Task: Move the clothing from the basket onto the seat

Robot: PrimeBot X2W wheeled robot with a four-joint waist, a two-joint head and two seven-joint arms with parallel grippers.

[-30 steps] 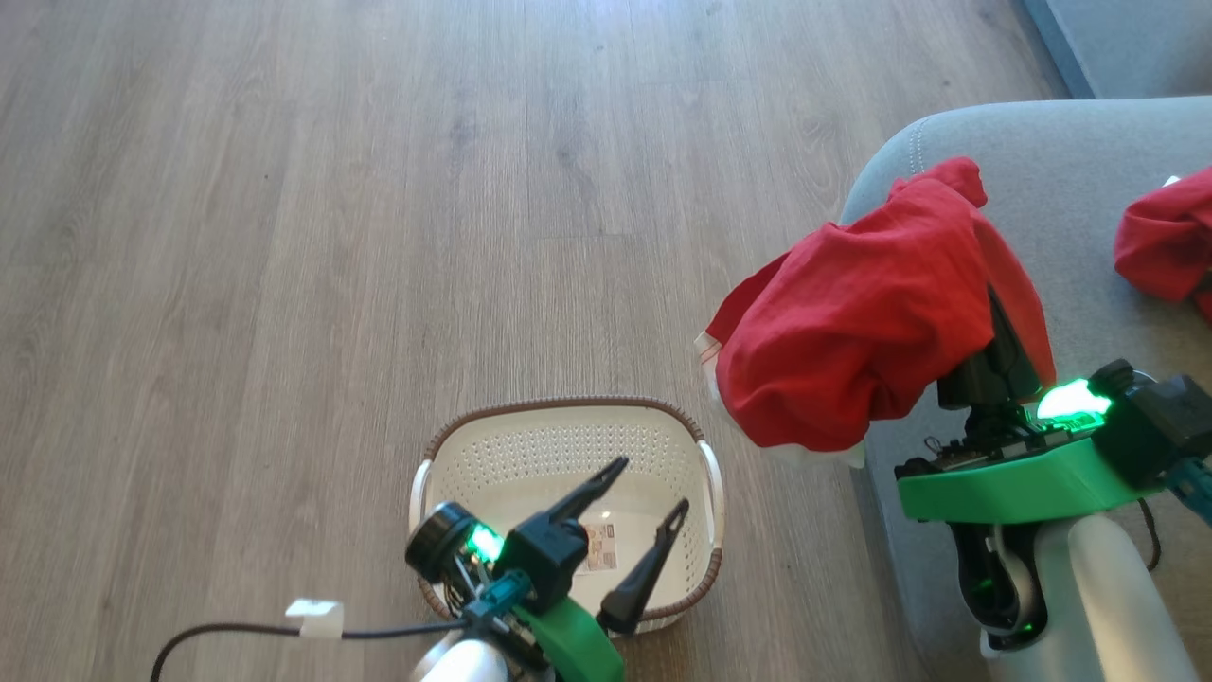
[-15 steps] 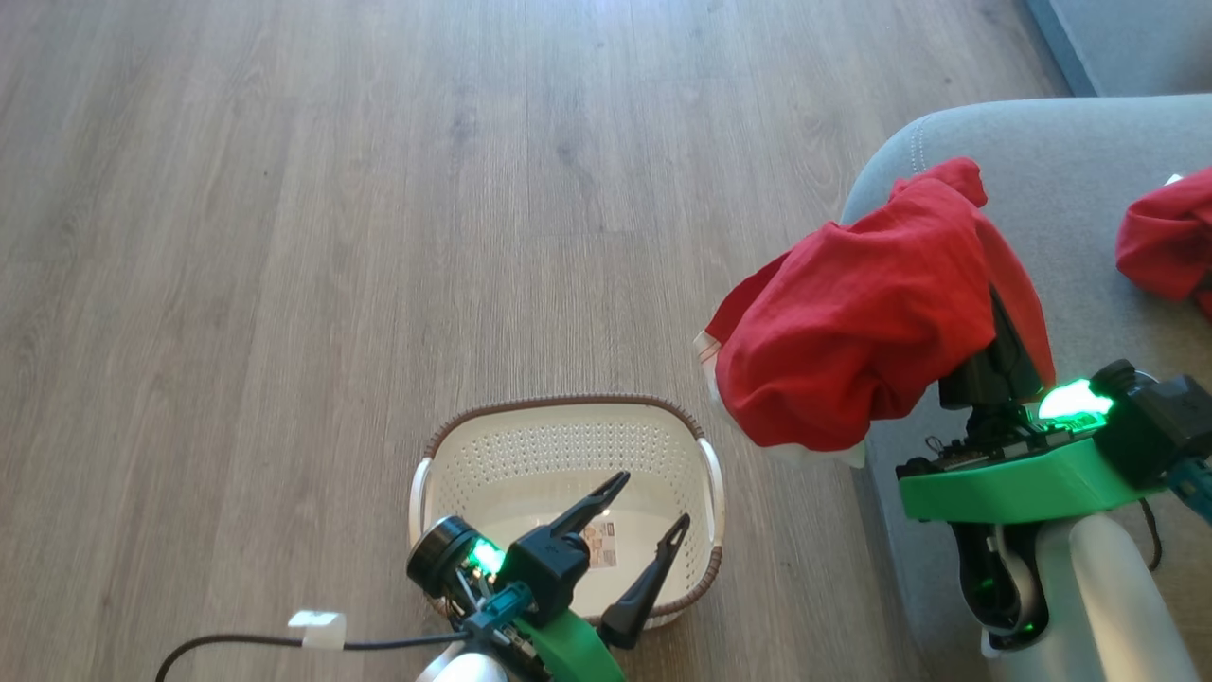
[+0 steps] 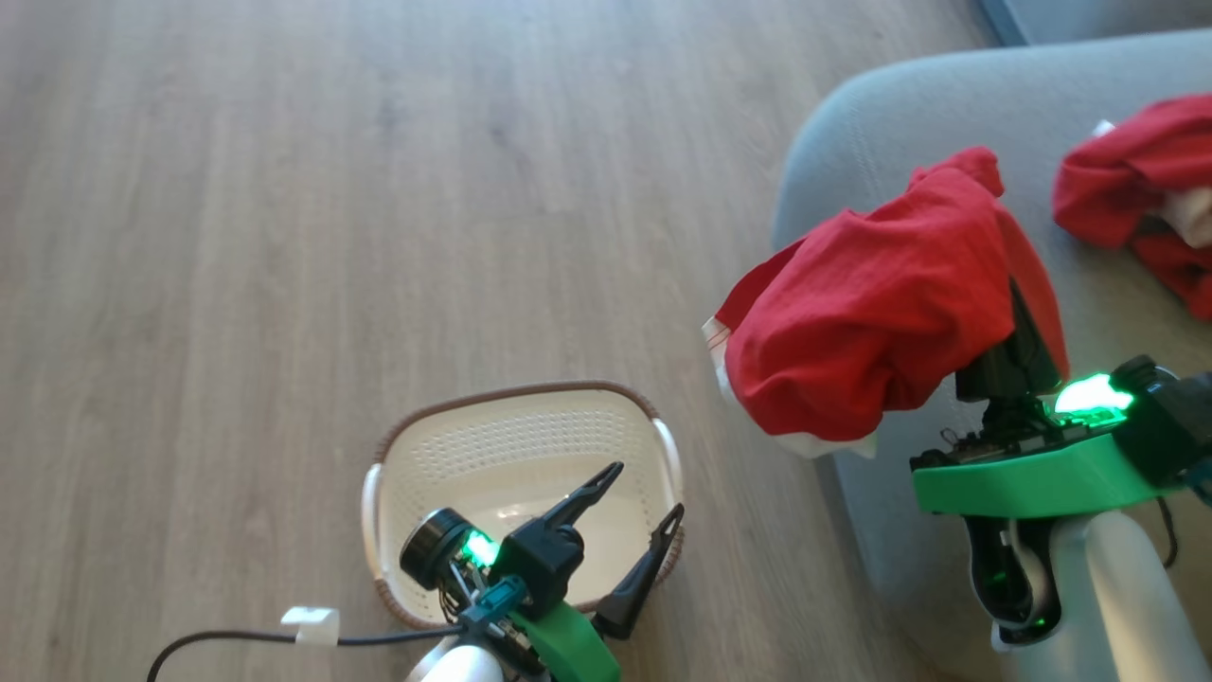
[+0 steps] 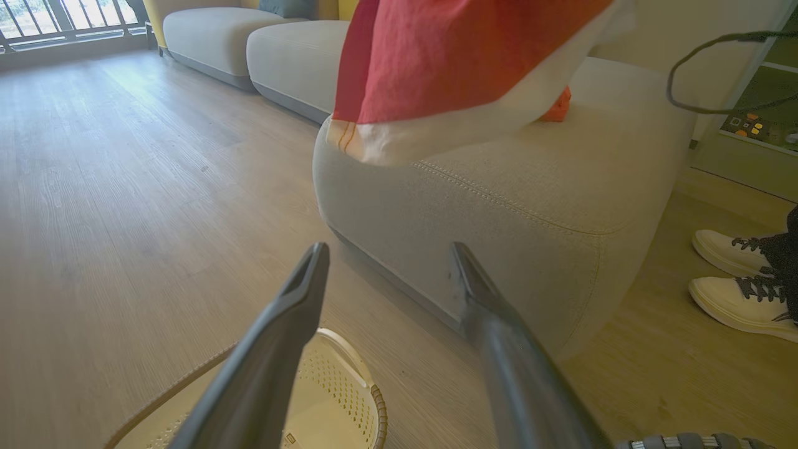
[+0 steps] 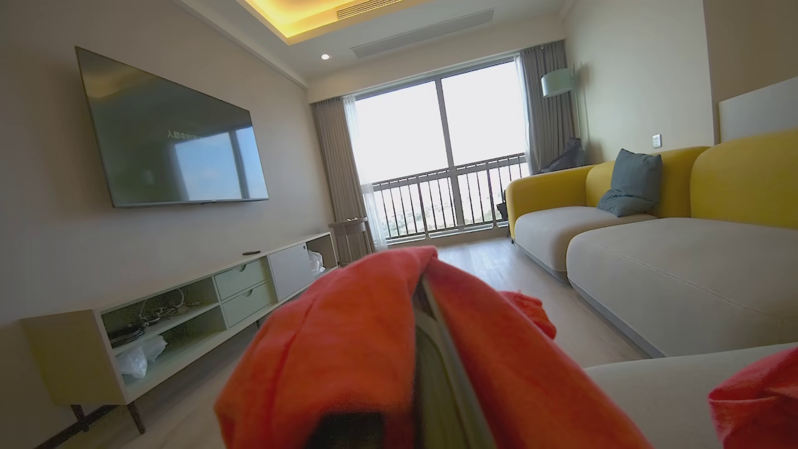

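The basket (image 3: 516,390) on the wood floor (image 3: 284,237) shows its bare cream bottom, left jaws spread wide above it. Right jaws pinch a red garment (image 3: 871,313) at the seat's (image 3: 881,123) corner; another red garment (image 3: 1117,180) lies on the seat.

Item: right gripper (image 3: 1018,336), fingertips buried under the red garment (image 3: 871,313); we cannot see the grip itself.
Item: second red garment (image 3: 1136,189), cut by the head view's right edge.
Item: basket (image 4: 336,386), cropped at the left wrist view's bottom edge.
Item: a person's shoes (image 4: 726,249), legs cut off.
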